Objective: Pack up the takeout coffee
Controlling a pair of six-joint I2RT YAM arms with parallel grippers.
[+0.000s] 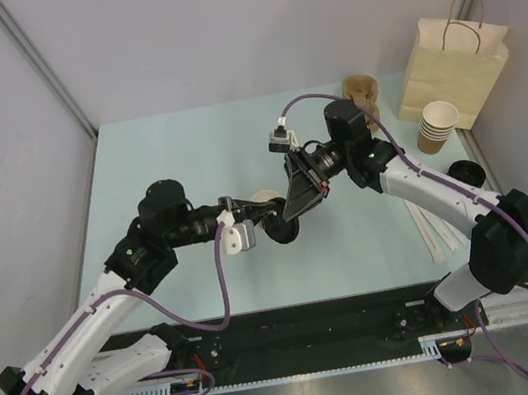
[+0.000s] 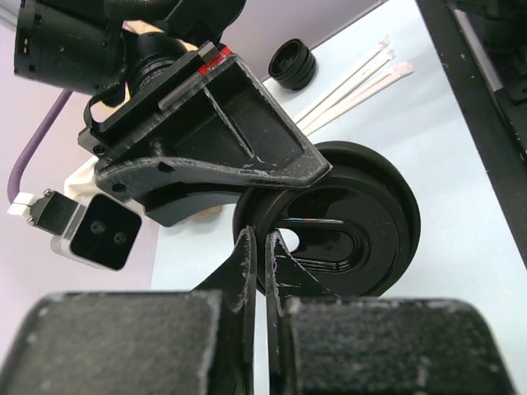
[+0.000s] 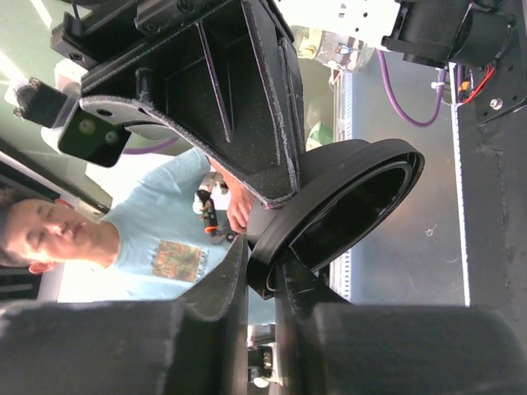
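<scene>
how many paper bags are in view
1: the paper bag stands upright at the far right corner of the table, handles up. Nothing suggests another is hidden.

Pale green table (image 1: 185, 150): tan paper bag (image 1: 452, 65) in the far right corner, stacked paper cups (image 1: 437, 125) just beside it, wrapped straws (image 1: 431, 225) along the right edge.

Top view: cup (image 1: 266, 196) nearly all covered by my left gripper (image 1: 260, 221) and the lid; only a tan arc shows. Lid (image 1: 286, 230) partly under both grippers. My right arm (image 1: 424, 186) crosses the straws (image 1: 434, 230), upper ends hidden. Left wrist: lid's upper rim and straws' lower ends behind my right gripper. Right wrist: lid's upper-left rim behind my left gripper
</scene>
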